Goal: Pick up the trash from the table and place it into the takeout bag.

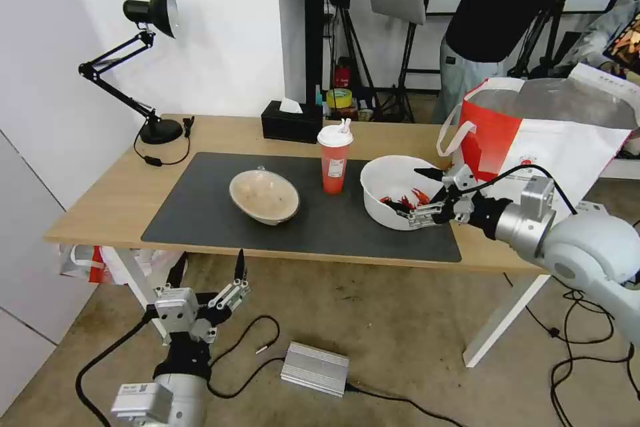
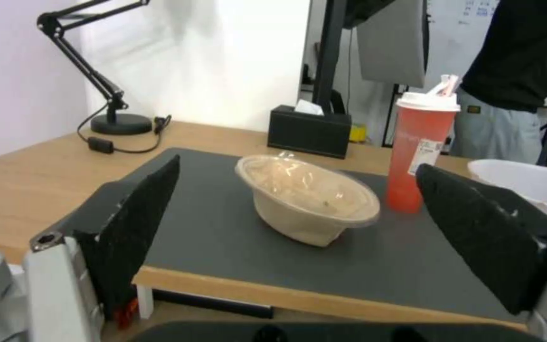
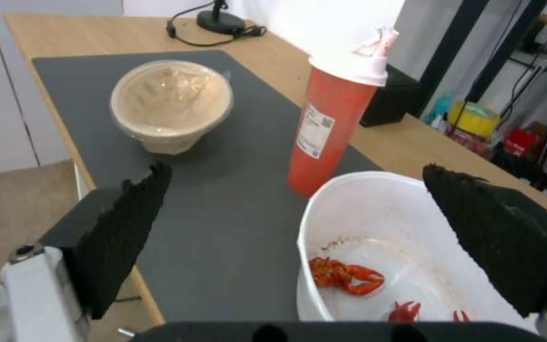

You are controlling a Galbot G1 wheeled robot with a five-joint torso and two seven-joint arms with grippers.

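On the table's dark grey mat (image 1: 200, 213) stands the trash: a beige soiled bowl (image 1: 264, 195), tilted, a red cup with white lid (image 1: 335, 160), and a white bowl (image 1: 393, 180) with red crayfish scraps (image 3: 346, 278). My right gripper (image 1: 408, 193) is open at the white bowl's right rim, one finger over the bowl and the other outside its near wall (image 3: 375, 209). My left gripper (image 1: 208, 270) is held open in front of and above the table's front edge, facing the beige bowl (image 2: 305, 199). The red-and-white takeout bag (image 1: 533, 133) stands open at the table's right end.
A black tissue box (image 1: 291, 121) and a black desk lamp (image 1: 150, 67) stand at the table's back. A silver box (image 1: 315, 368) and cables lie on the floor in front. A person in black stands behind the bag. Light stands crowd the back.
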